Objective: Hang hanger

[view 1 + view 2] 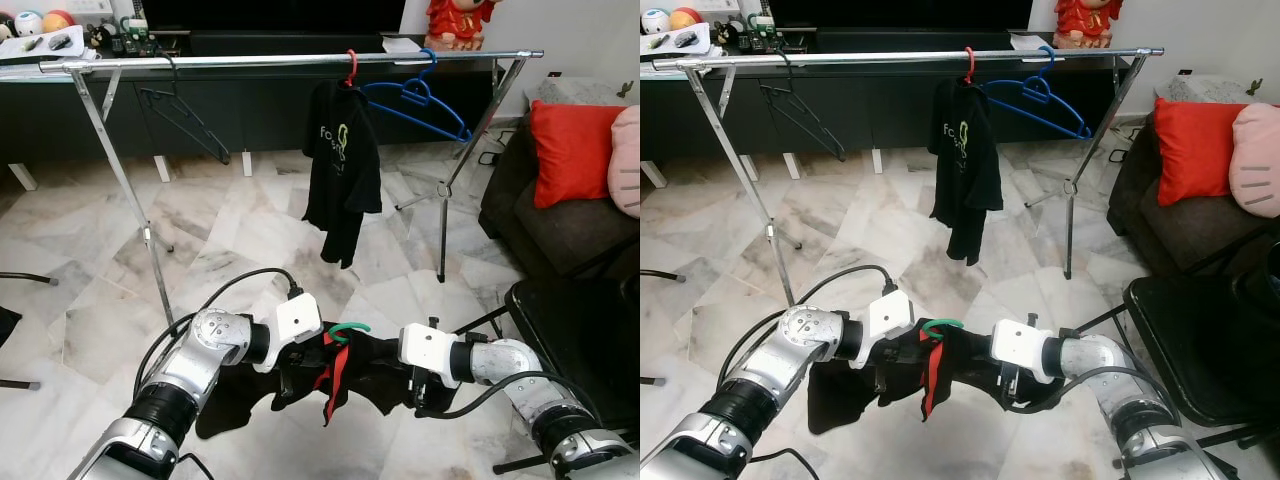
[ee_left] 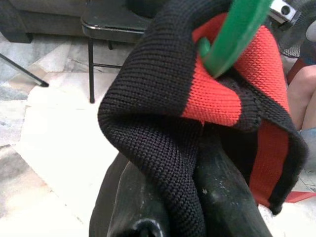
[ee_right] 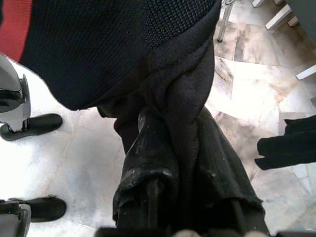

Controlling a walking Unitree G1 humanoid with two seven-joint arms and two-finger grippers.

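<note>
Both silver arms are reaching forward and bending inward toward each other, low over the marble floor (image 1: 230,230) and well short of the clothes rail (image 1: 290,61). The left gripper (image 1: 292,372) is pinching one side of a black and red garment (image 1: 345,372), and the right gripper (image 1: 418,392) is clamping the other side, so the cloth is stretching between them. A green hanger (image 1: 349,329) is poking its hook up out of the garment's collar, midway between the two grippers. On the rail, a black T-shirt (image 1: 341,165) is hanging from a red hanger (image 1: 351,68); its pale chest print is too small to read. A blue hanger (image 1: 418,97) is hanging just beside it, and a black hanger (image 1: 180,112) is sitting further along the rail.
</note>
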